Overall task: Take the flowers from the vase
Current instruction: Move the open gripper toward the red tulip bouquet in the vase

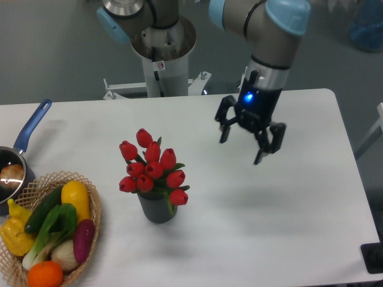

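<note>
Nothing lifted yet: the flowers are sitting upright in the vase at table centre, while the gripper is hanging well apart to their right, fingers spread and holding nothing, so approach, grasp and lift are all remaining

Steel pot: cut by left edge; contents indistinct.
Wicker basket: bottom and left portions out of frame.
Vase: mouth hidden beneath the flowers; stems unseen.
Arm: upper links cropped at top edge.
Dark object: bottom right corner, cropped, unidentifiable.
</note>
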